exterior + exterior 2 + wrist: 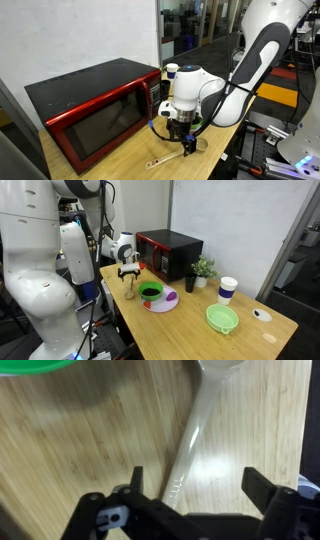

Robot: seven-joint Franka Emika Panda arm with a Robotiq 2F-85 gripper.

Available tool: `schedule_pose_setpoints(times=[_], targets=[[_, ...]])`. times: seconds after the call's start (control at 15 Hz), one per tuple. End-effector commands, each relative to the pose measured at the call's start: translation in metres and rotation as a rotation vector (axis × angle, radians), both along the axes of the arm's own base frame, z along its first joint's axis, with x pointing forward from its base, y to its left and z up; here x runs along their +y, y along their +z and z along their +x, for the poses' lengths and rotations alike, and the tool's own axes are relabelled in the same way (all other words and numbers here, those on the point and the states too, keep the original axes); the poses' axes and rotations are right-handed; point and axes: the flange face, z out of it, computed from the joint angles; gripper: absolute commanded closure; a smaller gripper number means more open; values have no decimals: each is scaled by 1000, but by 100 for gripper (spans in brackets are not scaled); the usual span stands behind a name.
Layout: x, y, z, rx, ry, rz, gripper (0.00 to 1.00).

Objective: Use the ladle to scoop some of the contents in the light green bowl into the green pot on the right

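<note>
The ladle (195,430) is a pale plastic spoon lying flat on the wooden table. In the wrist view its handle runs between my fingers, close to the left one, and its scoop is at the top edge. My gripper (197,485) is open and empty just above the handle. Both exterior views show the gripper (183,132) (129,276) low over the ladle (165,159) (128,292). The green pot (150,292), with its dark inside, stands on a plate just beside the ladle, and its rim shows in the wrist view (35,365). The light green bowl (222,318) sits further along the table.
A red and black microwave (95,105) (165,252) stands at the back of the table. A black cup (190,282), a small plant (203,270) and a white cup with a blue band (228,288) stand behind the pot and the bowl. The table edge is close to the ladle.
</note>
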Motion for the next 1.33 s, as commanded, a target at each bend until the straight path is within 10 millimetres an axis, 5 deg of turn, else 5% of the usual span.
schedule_pose_setpoints(times=[0.0,0.67,1.27], targets=[[-4,-7,-10,6,-2,2,0],[-12,-16,-29,-85,-17,-48,0],[0,-27,-31,-103,-19,-43,0]])
